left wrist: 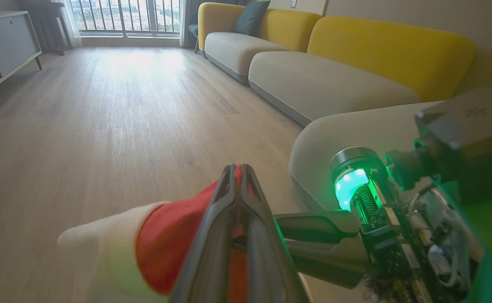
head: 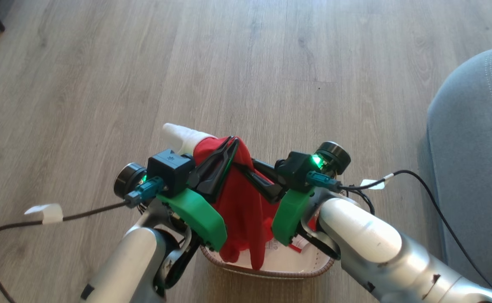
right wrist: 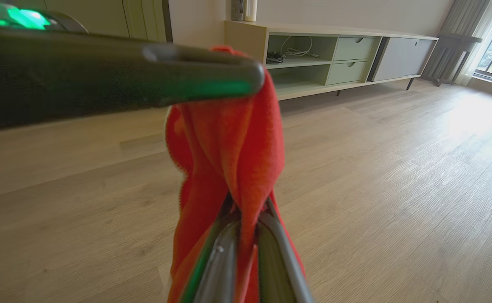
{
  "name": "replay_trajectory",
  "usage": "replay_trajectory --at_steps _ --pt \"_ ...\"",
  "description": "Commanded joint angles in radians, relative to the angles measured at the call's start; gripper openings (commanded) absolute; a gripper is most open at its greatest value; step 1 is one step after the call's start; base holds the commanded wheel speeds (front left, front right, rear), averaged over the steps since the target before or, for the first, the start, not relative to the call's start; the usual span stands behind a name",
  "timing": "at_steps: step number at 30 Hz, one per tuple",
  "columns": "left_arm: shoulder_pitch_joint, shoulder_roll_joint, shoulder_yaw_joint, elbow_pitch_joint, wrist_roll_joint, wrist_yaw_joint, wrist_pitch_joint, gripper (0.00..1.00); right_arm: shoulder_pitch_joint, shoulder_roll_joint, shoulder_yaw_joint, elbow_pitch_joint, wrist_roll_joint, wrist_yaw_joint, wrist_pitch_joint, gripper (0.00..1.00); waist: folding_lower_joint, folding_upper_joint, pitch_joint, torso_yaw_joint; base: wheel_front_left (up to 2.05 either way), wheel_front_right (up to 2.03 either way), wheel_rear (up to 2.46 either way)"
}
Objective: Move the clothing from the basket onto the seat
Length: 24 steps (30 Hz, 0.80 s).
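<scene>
We've got left tool [head: 232, 142] and right tool [head: 240, 167] both clenched on the clothing [head: 241, 210], which hangs long-axis down above the basket [head: 267, 274]; the seat [head: 473, 147] lies off to our right, nearer the right arm [head: 363, 235], so the carry likely swings rightward.

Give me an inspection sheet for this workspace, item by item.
Surface: floor, pale wood planks.
Job's things: red clothing lifted, its ends hanging over the basket; grey seat at the robot's right.
Clutter: nothing seen.
Grippers: left gripper and right gripper both shut on the clothing, jaws closed.
Cables: left cable and right cable, dark, white-tagged, trailing off the wrists.
Surroundings: sofa with yellow back, sideboard, window.
</scene>
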Motion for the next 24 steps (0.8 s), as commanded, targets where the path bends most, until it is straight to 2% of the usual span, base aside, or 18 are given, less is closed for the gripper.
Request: replay_trajectory --at_steps 1,4,5,6,7,18,24 --pt "-0.031 0.012 0.038 -0.045 -0.004 0.001 0.000 0.00 -0.025 0.022 -0.003 -0.034 0.011 0.000 -0.007 0.00 0.0000 0.0000 0.000 -0.004 0.00 0.00 0.00" --pt "-0.030 0.016 0.047 -0.039 -0.005 0.008 -0.008 0.00 -0.026 0.010 -0.013 -0.051 0.018 0.000 -0.007 0.00 0.0000 0.0000 0.001 -0.011 0.00 0.00 0.00" --pt "-0.029 0.019 0.050 -0.035 -0.004 0.009 -0.012 0.06 -0.026 0.005 -0.022 -0.058 0.019 0.000 -0.007 0.00 0.0000 0.0000 0.001 -0.016 0.00 0.00 0.00" --pt "-0.028 0.024 0.052 -0.030 -0.001 0.011 -0.015 0.31 -0.026 -0.001 -0.031 -0.066 0.020 0.000 -0.007 0.00 0.0000 0.0000 0.002 -0.022 0.00 0.00 0.00" --pt "-0.022 0.032 0.058 -0.017 0.001 0.014 -0.027 1.00 -0.022 -0.015 -0.054 -0.084 0.019 0.000 -0.007 0.00 0.0000 0.0000 -0.001 -0.037 0.00 0.00 0.00" --pt "-0.002 0.030 0.053 0.057 0.001 0.013 -0.083 1.00 0.015 -0.107 -0.193 -0.183 -0.009 0.000 -0.007 0.00 0.0000 0.0000 0.005 -0.169 0.00 0.00 0.00" --pt "-0.005 0.014 0.028 0.088 0.005 0.003 -0.110 1.00 0.054 -0.145 -0.253 -0.243 -0.029 0.000 -0.007 0.00 0.0000 0.0000 0.008 -0.269 0.00 0.00 0.00"
